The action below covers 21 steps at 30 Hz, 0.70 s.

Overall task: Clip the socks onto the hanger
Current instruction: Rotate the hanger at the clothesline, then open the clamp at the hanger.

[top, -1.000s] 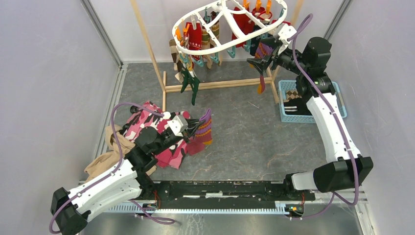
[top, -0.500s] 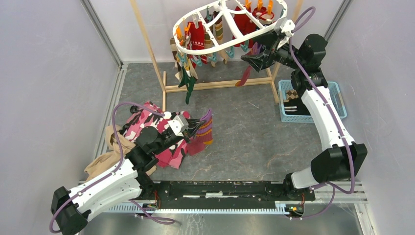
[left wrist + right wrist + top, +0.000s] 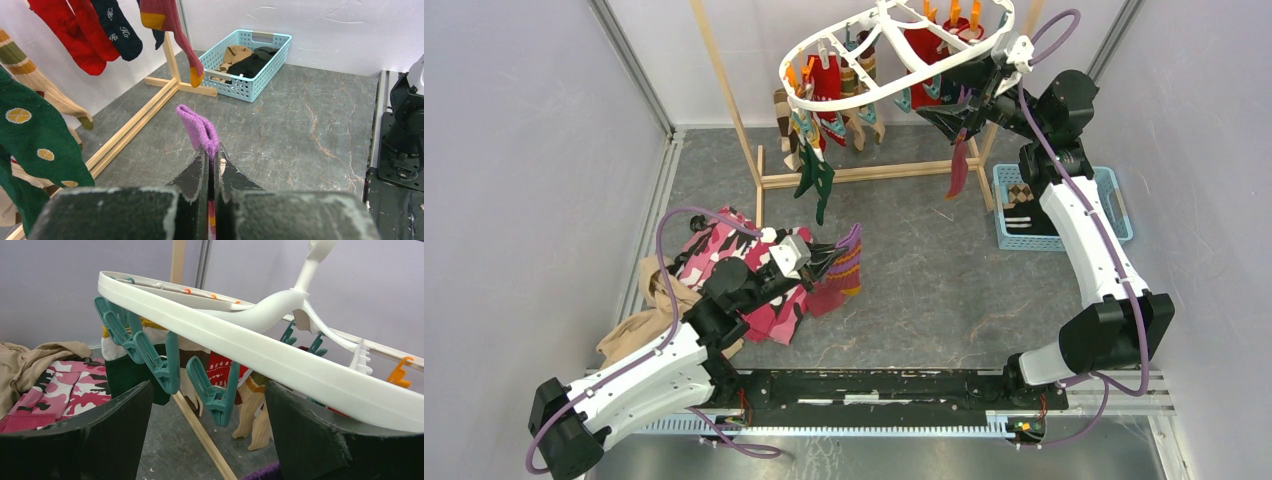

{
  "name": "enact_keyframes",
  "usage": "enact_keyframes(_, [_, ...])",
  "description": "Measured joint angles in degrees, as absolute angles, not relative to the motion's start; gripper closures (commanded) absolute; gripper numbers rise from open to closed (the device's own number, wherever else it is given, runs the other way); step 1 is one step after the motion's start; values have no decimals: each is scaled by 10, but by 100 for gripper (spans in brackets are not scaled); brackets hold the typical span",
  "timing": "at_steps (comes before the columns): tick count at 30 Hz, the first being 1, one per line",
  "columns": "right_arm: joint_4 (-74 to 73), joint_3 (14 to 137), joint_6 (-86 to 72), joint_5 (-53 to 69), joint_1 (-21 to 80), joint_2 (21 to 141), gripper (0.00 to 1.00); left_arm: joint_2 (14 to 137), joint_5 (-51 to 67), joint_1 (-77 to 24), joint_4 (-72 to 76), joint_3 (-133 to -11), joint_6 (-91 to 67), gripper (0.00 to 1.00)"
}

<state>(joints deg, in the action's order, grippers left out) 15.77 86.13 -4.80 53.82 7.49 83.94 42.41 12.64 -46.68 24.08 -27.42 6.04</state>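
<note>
Hanger [image 3: 250, 347] white plastic oval, purple knit sock [image 3: 197, 125] in left gripper [image 3: 212, 157]

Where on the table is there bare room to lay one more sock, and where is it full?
Free: the grey table between the striped sock in the left hand, the wooden rack base and the blue basket; also the back left corner beside the rack post. Crowded: around the pink camouflage cloth and tan cloth, and under the hanger.
</note>
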Motion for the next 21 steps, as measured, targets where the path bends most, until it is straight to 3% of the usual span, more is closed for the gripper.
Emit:
enact_keyframes(9, [157, 861, -45, 523, 75, 839, 20, 430, 128, -467, 244, -274, 58, 98])
enact_keyframes(21, [156, 861, -51, 499, 75, 839, 19, 430, 137, -467, 246, -274, 56, 98])
